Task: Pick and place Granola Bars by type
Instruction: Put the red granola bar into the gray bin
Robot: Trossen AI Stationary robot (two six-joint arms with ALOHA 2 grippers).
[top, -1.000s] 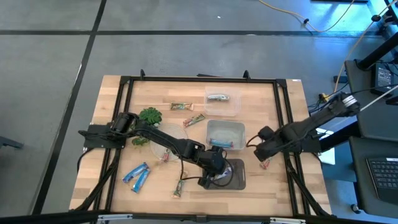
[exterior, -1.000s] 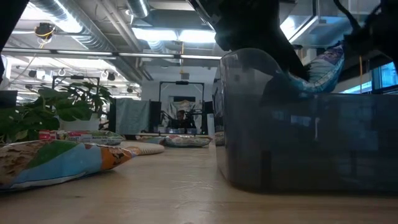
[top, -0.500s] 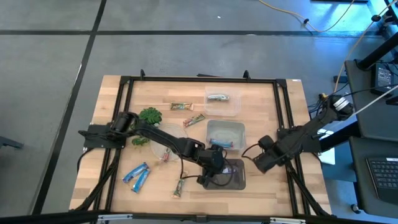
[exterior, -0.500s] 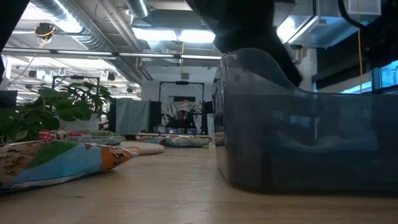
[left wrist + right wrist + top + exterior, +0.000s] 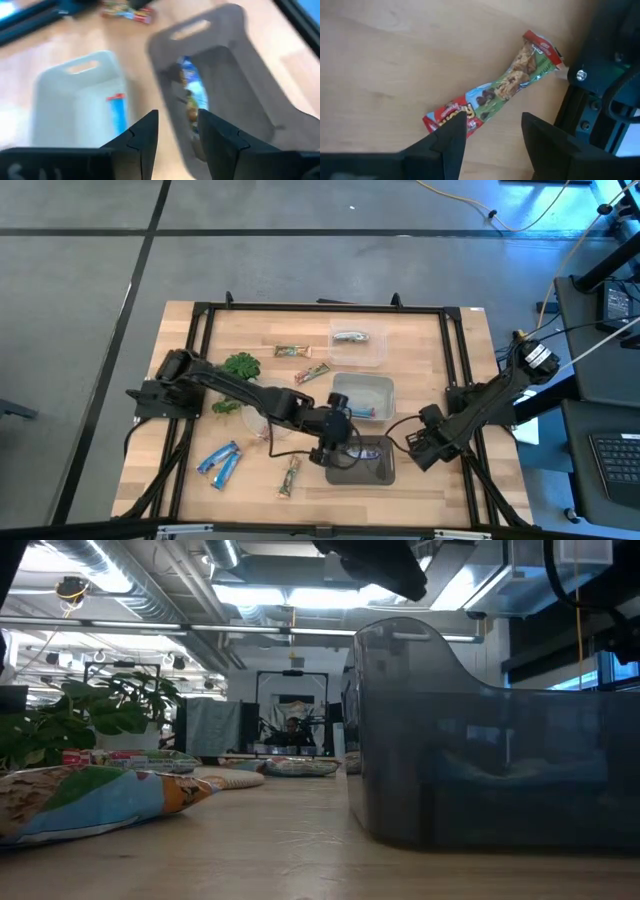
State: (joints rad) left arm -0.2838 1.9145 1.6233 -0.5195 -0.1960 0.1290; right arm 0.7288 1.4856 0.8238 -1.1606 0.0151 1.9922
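**benchrat:** Where's everything sitting right now? Looks like the left gripper (image 5: 175, 131) hangs over the dark grey bin (image 5: 385, 472) at the front edge of the table. Fingers are parted with nothing between them, and there's a blue-wrapped bar (image 5: 191, 95) lying on that bin's floor.

**torque_tom:** Yeah. The light bin (image 5: 75, 107) beside it has a blue-and-red bar (image 5: 117, 111) in it, and the clear bin (image 5: 358, 345) at the back has a silver one (image 5: 351, 336). The live step is on the other arm though. The right gripper (image 5: 492, 132) is low over the wood by the frame rail (image 5: 600, 95), fingers spread wide, empty, straddling one end of a red and green bar (image 5: 495, 95).

**benchrat:** So how to do that grab well?

**torque_tom:** I'd guess: centre on the bar's middle, not the end, turn the wrist so the fingers close across the narrow width, drop until the tips nearly touch wood, then squeeze. The far end lies close to that rail, so come straight down.

**benchrat:** Still loose: 2 blue bars (image 5: 221, 463) front left, 1 green-tan bar (image 5: 290, 477) near them, 2 more (image 5: 305, 363) by the plant sprig (image 5: 240, 366).
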